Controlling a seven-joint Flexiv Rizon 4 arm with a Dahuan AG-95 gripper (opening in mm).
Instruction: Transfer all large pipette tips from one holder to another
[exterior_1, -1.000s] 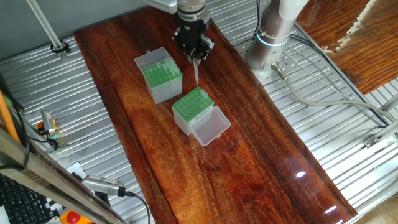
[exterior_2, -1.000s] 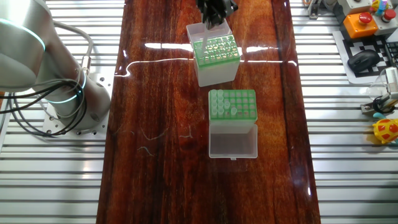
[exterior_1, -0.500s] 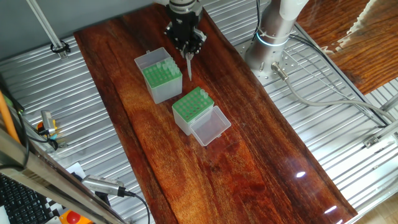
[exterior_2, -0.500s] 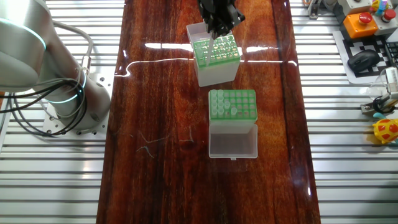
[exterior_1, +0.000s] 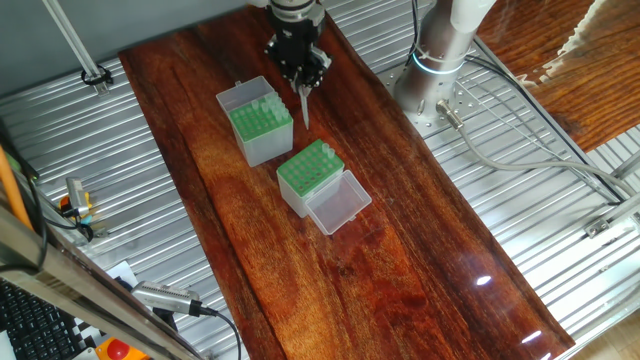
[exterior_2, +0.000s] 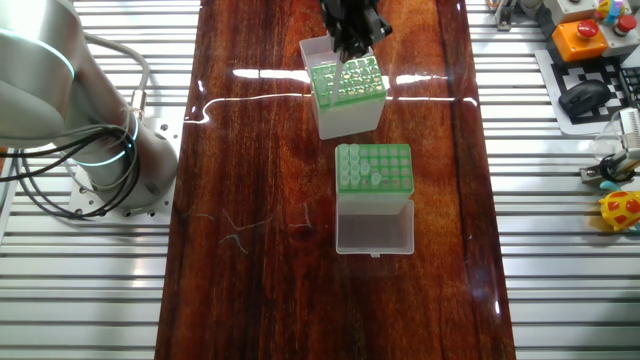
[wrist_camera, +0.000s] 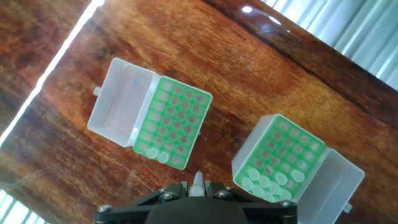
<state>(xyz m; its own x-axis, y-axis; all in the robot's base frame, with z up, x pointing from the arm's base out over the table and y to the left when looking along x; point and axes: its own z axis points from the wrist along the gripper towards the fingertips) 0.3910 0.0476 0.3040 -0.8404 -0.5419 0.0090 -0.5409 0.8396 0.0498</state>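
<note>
Tips sit in both green racks, and we see one more tip pinched in the claw, hanging point-down above the table. At the left of one fixed view, the grey box stands upper left of centre. Its lid is open behind it, and a short row of racked tips lines the edge nearest the claw. Just right of that box the claw hovers, its fingers closed on the tip's upper end. Further right and lower, the white box stands a little apart from the grey one, its clear lid folded out toward the lower right. In the hand view the held tip's wide end shows between the fingers at bottom centre, with the white box upper left and the grey box right.
</note>
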